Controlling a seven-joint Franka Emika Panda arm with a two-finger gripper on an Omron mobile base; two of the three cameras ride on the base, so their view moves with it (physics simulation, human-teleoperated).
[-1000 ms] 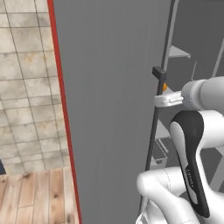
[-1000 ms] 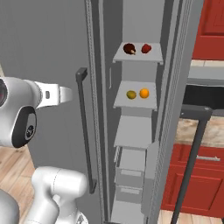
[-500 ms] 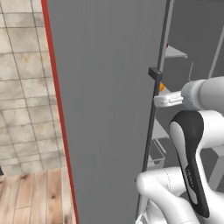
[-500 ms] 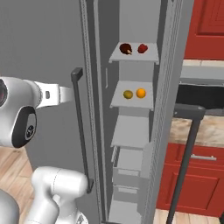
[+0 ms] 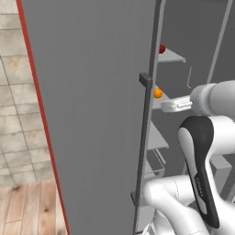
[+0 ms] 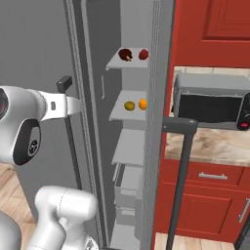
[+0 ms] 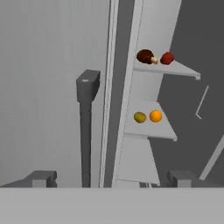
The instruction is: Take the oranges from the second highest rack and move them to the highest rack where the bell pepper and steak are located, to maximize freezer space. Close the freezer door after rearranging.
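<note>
gripper [image 7: 109, 178]: fingers spread, empty, facing the open freezer | oranges [image 7: 148, 117]: side by side on second rack [image 7: 151, 130] | pepper [image 7: 166, 58], steak [image 7: 145, 56]: top rack [image 7: 168, 68] | door [image 5: 92, 114]: ajar

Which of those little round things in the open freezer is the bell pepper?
Look into the tall open grey freezer compartment and find the topmost thin light-grey shelf. Two things sit there: a dark brown lump with a pale end, and beside it the small dark-red rounded bell pepper. The two balls one shelf below are olive-green and orange, not red.
</note>
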